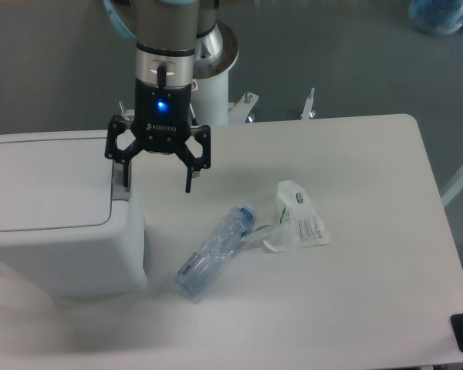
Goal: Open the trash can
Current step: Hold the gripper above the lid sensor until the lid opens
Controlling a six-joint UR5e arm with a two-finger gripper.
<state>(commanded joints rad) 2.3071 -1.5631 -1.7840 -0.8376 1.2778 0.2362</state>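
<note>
A clear plastic bottle (pixel 214 251) lies on its side on the white surface (pixel 370 308), its cap beside a crumpled plastic packet (pixel 297 219). At the left stands the trash can (pixel 54 223), lid down. Above its right edge hangs the gripper (pixel 157 176), fingers (pixel 190 174) spread wide, one by the grey tab (pixel 121 187).

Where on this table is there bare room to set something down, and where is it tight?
Bare patches on the table: the right side from the crumpled plastic packet to the right edge, the front strip below the plastic bottle, and the far strip behind the packet. Crowded: the left, filled by the trash can, with the open gripper at its grey tab.
</note>
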